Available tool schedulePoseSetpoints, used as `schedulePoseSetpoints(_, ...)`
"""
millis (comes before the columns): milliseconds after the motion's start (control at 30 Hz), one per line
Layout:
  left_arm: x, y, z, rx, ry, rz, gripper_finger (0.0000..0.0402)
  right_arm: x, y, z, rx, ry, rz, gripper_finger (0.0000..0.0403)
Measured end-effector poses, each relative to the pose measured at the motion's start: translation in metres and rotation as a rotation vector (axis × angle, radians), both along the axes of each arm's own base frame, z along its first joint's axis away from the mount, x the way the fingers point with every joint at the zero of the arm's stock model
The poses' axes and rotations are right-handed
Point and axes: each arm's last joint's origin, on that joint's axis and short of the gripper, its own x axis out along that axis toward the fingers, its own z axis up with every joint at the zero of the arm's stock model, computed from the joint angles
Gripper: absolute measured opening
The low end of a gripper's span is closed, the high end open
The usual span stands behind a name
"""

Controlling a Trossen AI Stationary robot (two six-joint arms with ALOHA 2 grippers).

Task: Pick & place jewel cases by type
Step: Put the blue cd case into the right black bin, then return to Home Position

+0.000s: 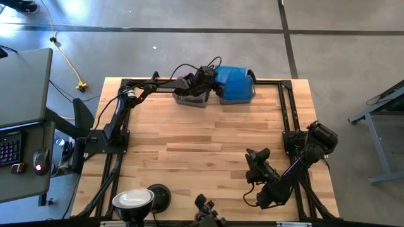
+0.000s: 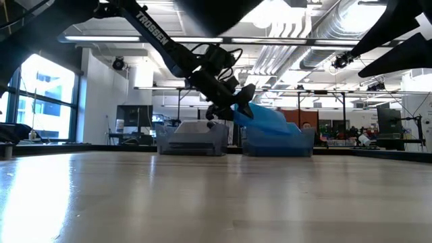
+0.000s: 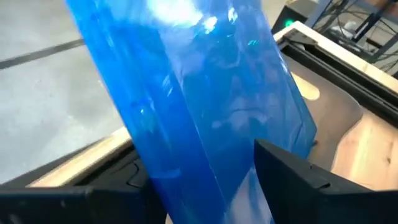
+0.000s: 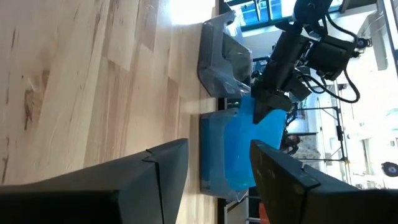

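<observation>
My left gripper is at the table's far edge, part open around a translucent bright blue jewel case. The case is over the right smoky-grey bin, which holds more blue cases. The left grey bin stands beside it and holds something dark that I cannot make out. My right gripper is open and empty over the near right part of the table, pointing toward the bins; its fingers show in the right wrist view. My left gripper's two fingers stand apart on either side of the blue case, at the case's upper edge. The fingers come from the table's left, slanting down. The case slants down from the fingers into the right bin; whether its lower end rests on the blue cases there is hidden.
Black frame rails run along the table's sides and far edge. A white lamp head and a black round base stand at the near edge. Bare wooden tabletop lies between the arms.
</observation>
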Motion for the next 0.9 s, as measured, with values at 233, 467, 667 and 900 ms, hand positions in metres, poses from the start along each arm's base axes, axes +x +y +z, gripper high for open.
schedulePoseSetpoints(233, 0.011, -0.002, 0.02, 0.007, -0.102, -0.042, 0.0206, 0.001, -0.001, 0.0, 0.007, 0.005, -0.009, 0.0167)
schedulePoseSetpoints(467, 0.02, -0.016, 0.029, 0.044, -0.051, 0.018, 0.0206, 0.003, -0.004, 0.0, 0.006, 0.004, -0.023, 0.0167)
schedulePoseSetpoints(667, 0.011, -0.012, 0.029, 0.014, 0.02, 0.037, 0.0206, 0.003, -0.004, -0.001, 0.013, 0.013, -0.03, 0.0167)
schedulePoseSetpoints(900, -0.02, -0.02, 0.089, 0.099, 0.087, 0.027, 0.0206, 0.002, -0.005, 0.002, -0.028, 0.014, -0.015, 0.0167)
